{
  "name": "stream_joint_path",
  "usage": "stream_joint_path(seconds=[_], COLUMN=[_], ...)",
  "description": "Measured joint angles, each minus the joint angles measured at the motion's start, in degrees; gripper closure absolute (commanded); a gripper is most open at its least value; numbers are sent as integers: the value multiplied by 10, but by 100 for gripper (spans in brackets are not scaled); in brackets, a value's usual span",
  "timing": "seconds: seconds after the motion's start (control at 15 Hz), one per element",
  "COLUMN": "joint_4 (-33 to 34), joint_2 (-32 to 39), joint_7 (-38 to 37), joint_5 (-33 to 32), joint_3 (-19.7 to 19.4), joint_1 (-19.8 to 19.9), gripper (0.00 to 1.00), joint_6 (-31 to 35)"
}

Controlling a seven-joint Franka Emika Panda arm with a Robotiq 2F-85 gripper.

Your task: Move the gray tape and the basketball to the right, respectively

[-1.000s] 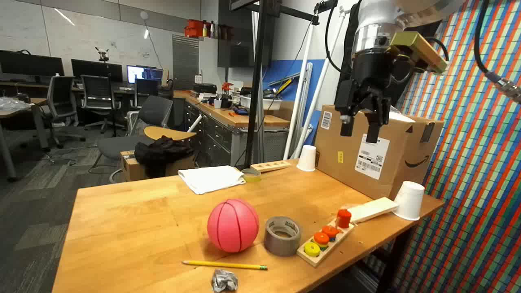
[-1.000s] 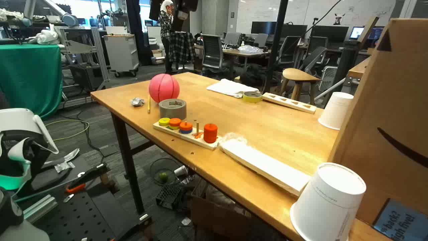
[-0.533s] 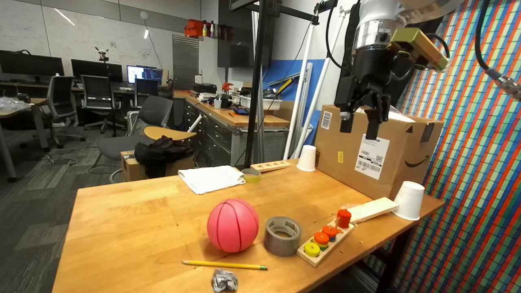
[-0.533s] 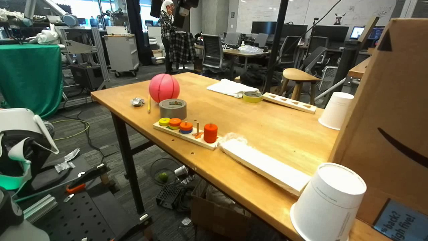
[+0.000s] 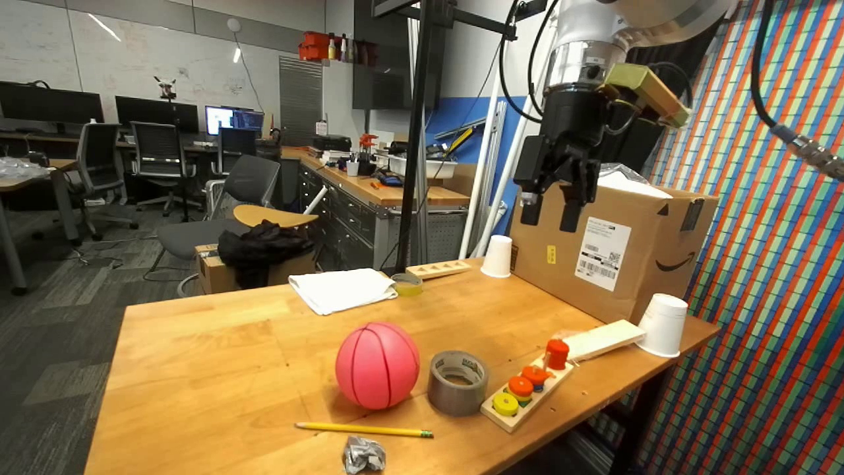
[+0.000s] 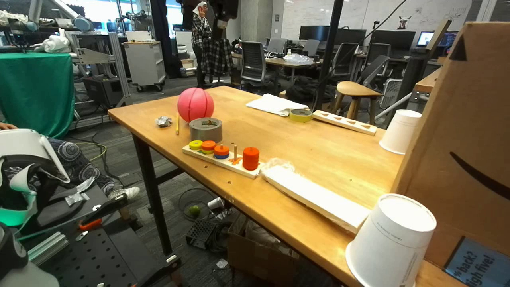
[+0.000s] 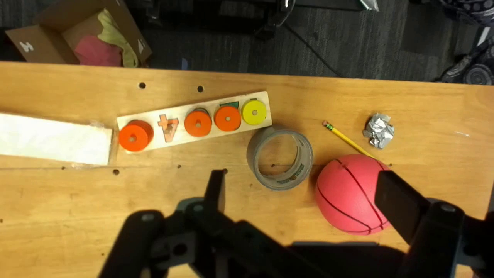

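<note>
The pink basketball [image 5: 377,366] rests on the wooden table [image 5: 217,349]. The gray tape [image 5: 457,384] lies flat beside it, with a narrow gap between them. Both also show in an exterior view, where the basketball [image 6: 195,105] stands partly behind the tape [image 6: 206,130]. My gripper [image 5: 549,216] is open and empty, high above the table in front of the cardboard box. In the wrist view the gripper [image 7: 301,181] has its jaws wide apart. The tape [image 7: 305,166] shows between them, and the basketball [image 7: 349,193] is partly covered by the right finger.
A peg board with rings [image 5: 527,394] lies close to the tape. A pencil [image 5: 362,429] and crumpled foil [image 5: 364,455] lie near the ball. A wooden board [image 5: 606,339], white cups [image 5: 663,326], a cardboard box [image 5: 606,257], a white cloth [image 5: 343,290] and yellow tape [image 5: 407,285] are also there.
My gripper has moved to the left in an exterior view, still open and high. The basketball and tape have not moved. A person's leg has come into view beside the table.
</note>
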State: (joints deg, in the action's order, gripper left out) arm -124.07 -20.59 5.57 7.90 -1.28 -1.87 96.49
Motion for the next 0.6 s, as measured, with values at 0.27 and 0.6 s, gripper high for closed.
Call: stream_joint_path(seconds=[0.27,0.6], joint_4=[-4,-16], joint_2=[24,81], joint_7=[37,101], joint_5=[0,-3], joint_3=[24,43], joint_1=[-21,-45], gripper=[0,0], joint_6=[82,174])
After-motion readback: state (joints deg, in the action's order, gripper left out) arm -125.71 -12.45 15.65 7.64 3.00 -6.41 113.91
